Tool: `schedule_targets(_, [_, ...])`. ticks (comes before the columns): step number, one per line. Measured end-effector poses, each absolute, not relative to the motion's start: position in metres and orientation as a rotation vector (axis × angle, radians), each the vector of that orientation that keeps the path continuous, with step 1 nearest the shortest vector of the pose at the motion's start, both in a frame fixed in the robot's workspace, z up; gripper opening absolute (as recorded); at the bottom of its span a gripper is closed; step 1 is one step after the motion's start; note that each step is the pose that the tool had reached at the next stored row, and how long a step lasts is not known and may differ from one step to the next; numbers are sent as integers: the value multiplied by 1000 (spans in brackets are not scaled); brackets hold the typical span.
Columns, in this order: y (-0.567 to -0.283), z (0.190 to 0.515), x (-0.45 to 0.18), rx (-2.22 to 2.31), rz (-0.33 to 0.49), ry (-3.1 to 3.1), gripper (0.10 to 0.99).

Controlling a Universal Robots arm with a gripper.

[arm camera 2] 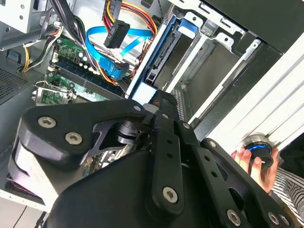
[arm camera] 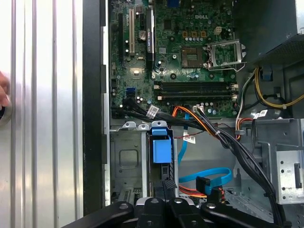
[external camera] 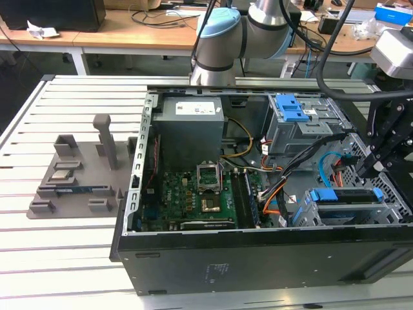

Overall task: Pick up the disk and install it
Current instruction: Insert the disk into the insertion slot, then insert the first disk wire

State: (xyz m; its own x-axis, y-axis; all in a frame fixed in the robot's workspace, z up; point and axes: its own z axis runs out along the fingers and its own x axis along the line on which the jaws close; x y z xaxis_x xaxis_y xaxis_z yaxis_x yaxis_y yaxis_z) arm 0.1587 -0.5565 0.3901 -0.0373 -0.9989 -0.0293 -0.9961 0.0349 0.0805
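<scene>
Silver-grey rectangular hard disk with blue plastic side rails (external camera: 345, 196) (arm camera: 160, 151) stands on edge inside the grey metal drive cage (external camera: 392, 208) of the open black computer case (external camera: 258, 265), at the exterior view's right. Black robot gripper (external camera: 373, 169) (arm camera: 166, 187) is just over the disk's end; clenched or released, cannot tell.

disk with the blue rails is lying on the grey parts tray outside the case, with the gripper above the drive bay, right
Not on the tray: the exterior view shows the disk slotted in the metal drive bay inside the case. The gripper is indeed above that bay.
</scene>
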Motion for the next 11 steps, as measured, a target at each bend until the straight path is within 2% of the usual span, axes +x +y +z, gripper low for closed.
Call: schedule_targets(11, [-552, 390, 162, 2155, -121, -2234, 106])
